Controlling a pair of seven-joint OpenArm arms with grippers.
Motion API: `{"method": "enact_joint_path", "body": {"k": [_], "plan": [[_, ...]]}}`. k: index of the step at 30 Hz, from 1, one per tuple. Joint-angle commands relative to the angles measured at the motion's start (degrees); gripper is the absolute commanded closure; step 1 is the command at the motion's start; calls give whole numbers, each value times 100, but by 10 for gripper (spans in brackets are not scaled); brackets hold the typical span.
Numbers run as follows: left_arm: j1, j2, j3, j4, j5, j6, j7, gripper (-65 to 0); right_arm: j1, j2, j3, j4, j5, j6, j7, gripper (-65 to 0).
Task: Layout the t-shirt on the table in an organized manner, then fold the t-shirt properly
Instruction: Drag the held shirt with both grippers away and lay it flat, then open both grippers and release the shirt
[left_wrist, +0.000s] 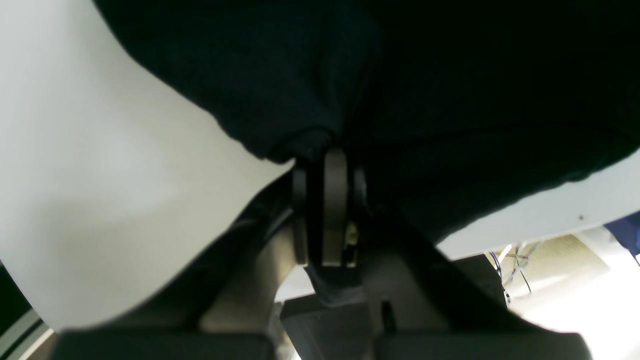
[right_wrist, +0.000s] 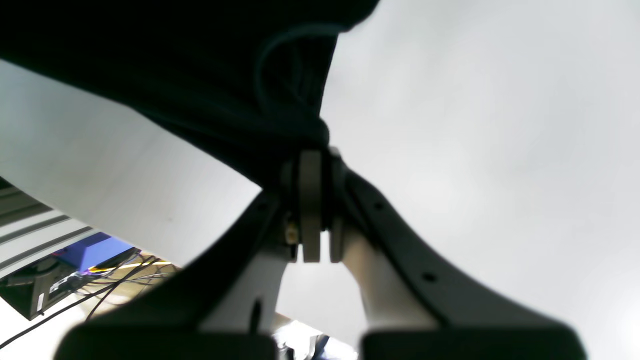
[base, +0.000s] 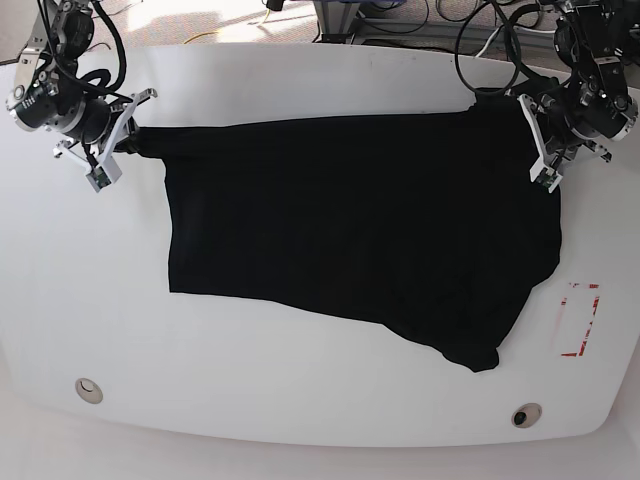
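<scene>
Base view: black t-shirt (base: 370, 230) with its near part on white table (base: 300, 400), far edge held up off the table and stretched taut between the two grippers. Near edge slanted, lower corner reaching toward red tape rectangle (base: 578, 320) without touching it. Two small round holes (base: 88, 389) near the front edge of the table, well apart from the cloth.

Right gripper (base: 128, 142): jaws closed on t-shirt, pinching a narrow drawn-out corner of cloth. Right wrist view: fingers (right_wrist: 311, 200) pressed together, a bunched fold of black fabric (right_wrist: 225, 90) clamped just at the tips. From the jaws, cloth fans out up and to the left; bare table surface to the right of the jaws and below the cloth on the left. Cables and a blue object (right_wrist: 95, 250) past the table edge, lower left, blurred.

Left gripper (base: 528, 110): jaws closed on t-shirt at the opposite far corner. Left wrist view: fingers (left_wrist: 334, 200) shut together, dark fabric (left_wrist: 400, 100) gathered at the tips and spreading above and to the right of the jaws. White table to the left of the jaws; table edge and floor with cables (left_wrist: 515, 260) to the lower right.

Neck label and lettering not discernible in any view.
</scene>
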Motion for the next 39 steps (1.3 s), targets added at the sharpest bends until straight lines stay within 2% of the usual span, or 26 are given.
{"method": "enact_joint_path", "body": {"k": [1,7,9,12,13,16,18,21,25,35,39], "plan": [[54,-170,-23,88,111,-6,-22,0,-41,58,59,104,-29,-12,78,-5],[213,-179,-14,79,111,-6,-22,-3,-243,41,50,95,-37,-12,78,-8],[248,-187,21,79,111,-6,-22,-47,-269,32,50,95,-37,-21,78,-10],[257,-223,171,79,128,-6,-22,-175,-366,32,50,95,-37,-47,78,-59],[257,-284,241,79,128,-6,-14,-246,-410,32,50,95,-37,-109,78,-105],[265,-363,311,61,137,-6,-14,-385,-533,41,50,95,-37,-302,78,-231],[318,-398,320,53,146,-6,-14,-426,-647,50,41,95,-37,-390,87,-298],[362,-425,364,53,172,-6,-14,-425,-762,58,41,95,-37,-443,87,-368],[362,-513,434,35,357,-6,-14,-419,-929,67,41,95,-37,-443,96,-401],[309,-513,443,17,383,-6,-22,-415,-946,199,349,95,-152,-443,131,-403],[-7,-495,434,17,383,-6,-31,-415,-489,225,402,78,-284,-407,289,-403]]}}
